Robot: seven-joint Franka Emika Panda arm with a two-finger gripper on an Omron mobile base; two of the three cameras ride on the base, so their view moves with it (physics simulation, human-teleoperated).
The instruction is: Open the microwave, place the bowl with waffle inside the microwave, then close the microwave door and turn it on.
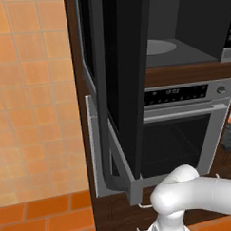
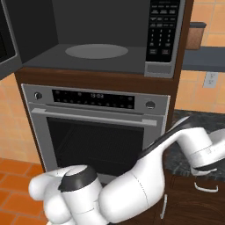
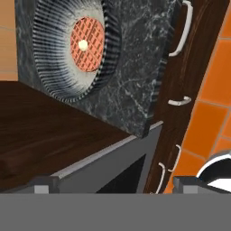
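I find the microwave (image 2: 94,48) open: the door (image 1: 120,79) stands swung out to the left, and the cavity with its pale turntable (image 2: 96,51) is bare. The bowl (image 3: 74,47) sits on the dark marble counter (image 3: 140,67) beside the oven column, with the waffle (image 3: 88,38) lying flat in it.

In the hand view the gripper (image 3: 115,182) has its tips set wide apart at the bottom edge, with nothing between them; it is well apart from the bowl.

My assessment: the bowl looks glassy, rigid and light, with a thin ribbed wall. The ribs may give the pads some purchase, but glass on dark fingers could slip. I would take it at the rim, one finger inside and one outside, clear of the waffle, and keep it level in transit so the waffle stays put. The cavity is far wider than the bowl, so entry clearance is no concern.
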